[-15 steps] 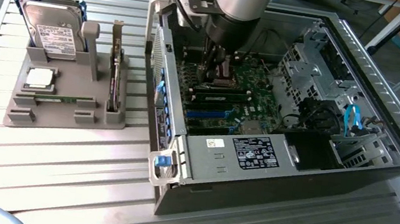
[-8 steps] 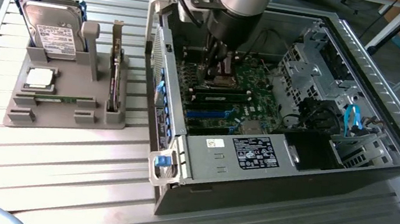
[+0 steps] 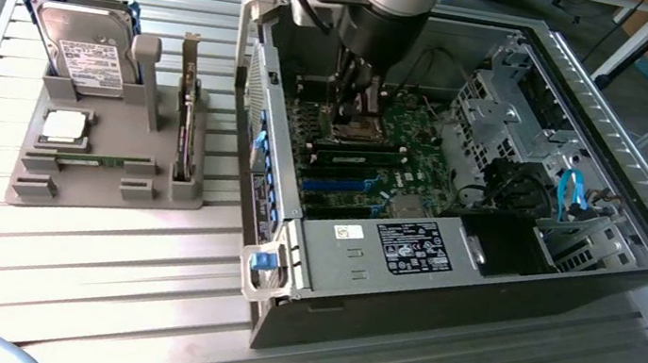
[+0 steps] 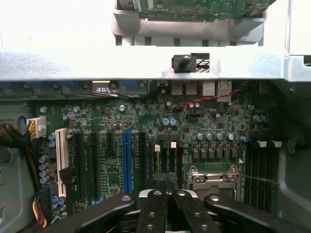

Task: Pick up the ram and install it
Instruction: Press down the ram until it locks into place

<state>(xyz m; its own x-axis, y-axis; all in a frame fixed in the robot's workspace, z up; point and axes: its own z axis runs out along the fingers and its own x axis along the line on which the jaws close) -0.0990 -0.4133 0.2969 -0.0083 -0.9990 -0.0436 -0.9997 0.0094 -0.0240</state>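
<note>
Shut, the hand (image 4: 166, 182) hangs above the motherboard (image 4: 146, 131); exterior view shows ram (image 3: 92, 159) racked outside.

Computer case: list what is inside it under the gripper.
Inside the computer case, the shut gripper hangs over the green motherboard, near the processor socket and the expansion slots. The arm covers part of the board in the exterior view.

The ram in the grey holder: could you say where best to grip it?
Grip the ram mid-length, across its thin upper edge, coming straight down from above. It seems to stand on edge in the grey holder, whose blocks hold both ends, leaving its middle free.
</note>
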